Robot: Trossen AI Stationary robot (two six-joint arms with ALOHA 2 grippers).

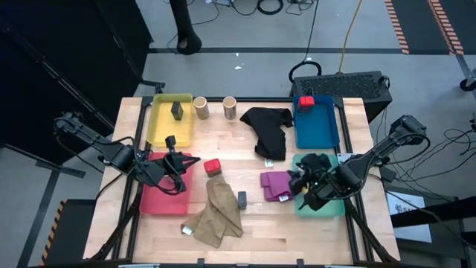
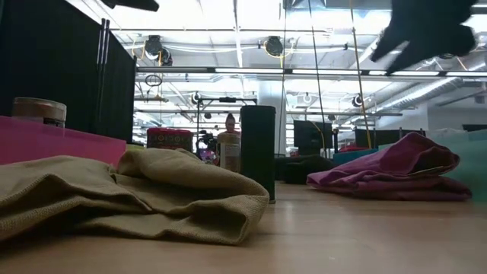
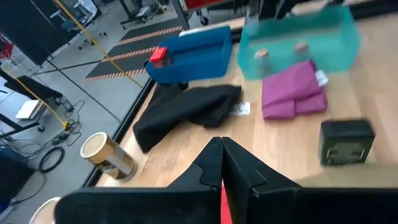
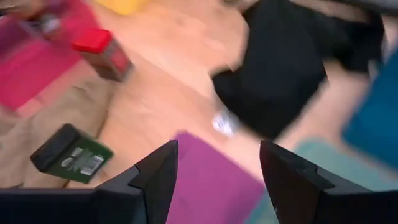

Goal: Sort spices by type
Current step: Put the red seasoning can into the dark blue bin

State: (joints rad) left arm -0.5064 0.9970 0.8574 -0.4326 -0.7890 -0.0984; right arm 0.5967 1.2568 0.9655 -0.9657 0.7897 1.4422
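My left gripper [image 3: 222, 163] hovers shut and empty over the red tray [image 1: 152, 201]. Over the teal tray's [image 1: 336, 210] left part, my right gripper [image 4: 217, 180] stands open with nothing between its fingers, above the purple cloth [image 4: 208, 190]. Two small jars [image 3: 263, 55] stand in the teal tray. A red-lidded box [image 1: 213, 167] and a dark block [image 1: 242, 199] stand by the khaki cloth [image 1: 219, 216]. Two tan cylinders [image 1: 201, 108] stand at the far edge. Another dark block [image 1: 177, 110] is in the yellow tray [image 1: 160, 130], and a red box [image 1: 306, 102] in the blue tray [image 1: 320, 130].
A black cloth [image 1: 269, 130] lies between the tan cylinders and the blue tray. The khaki cloth fills the near middle of the table. A round container [image 2: 38, 110] shows above the red tray's wall in the low view. Bare wood lies between the cloths.
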